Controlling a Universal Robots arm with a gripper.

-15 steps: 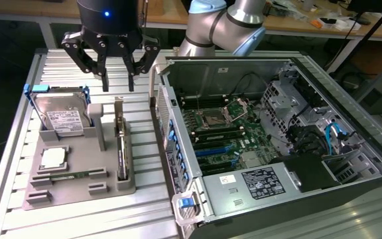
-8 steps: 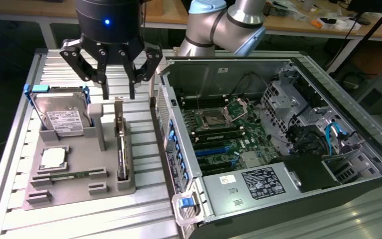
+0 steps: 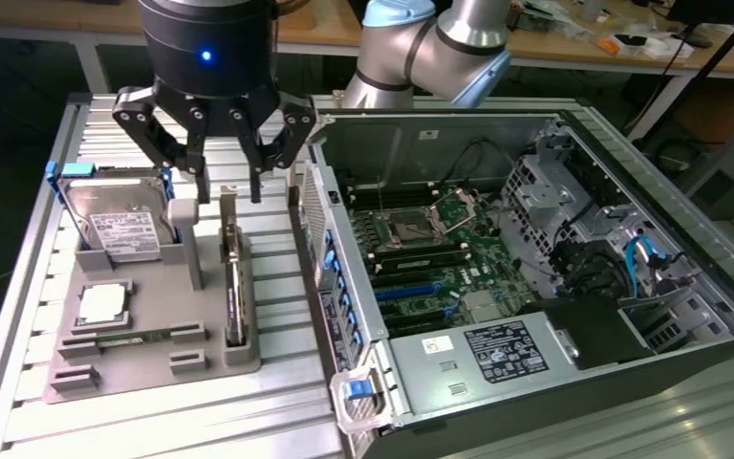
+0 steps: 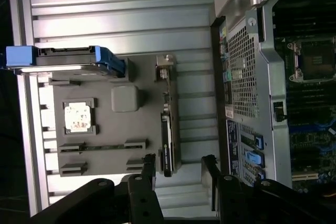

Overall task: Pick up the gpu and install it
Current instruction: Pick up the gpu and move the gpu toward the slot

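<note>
The claw (image 3: 225, 187) hangs part open and holding nothing, just above the grey tray (image 3: 150, 368) on the slatted table. The gpu (image 3: 230, 277) stands on its long edge in a slot on the tray's side nearest the open computer case (image 3: 469, 143), below the gap between the two fingers and untouched. The hard drive (image 3: 118, 225) stands upright in the tray on the exterior view's left.

You're looking at a silver-grey arm (image 3: 463, 43) wearing a pale blue joint cap (image 3: 399, 11). A glossy black wrist housing (image 3: 207, 38) is glowing with one small blue light (image 3: 206, 54) (round, front-facing), and the gripper (image 3: 225, 191) is showing matte black linkage bars dotted with pale pivot pins.
</note>
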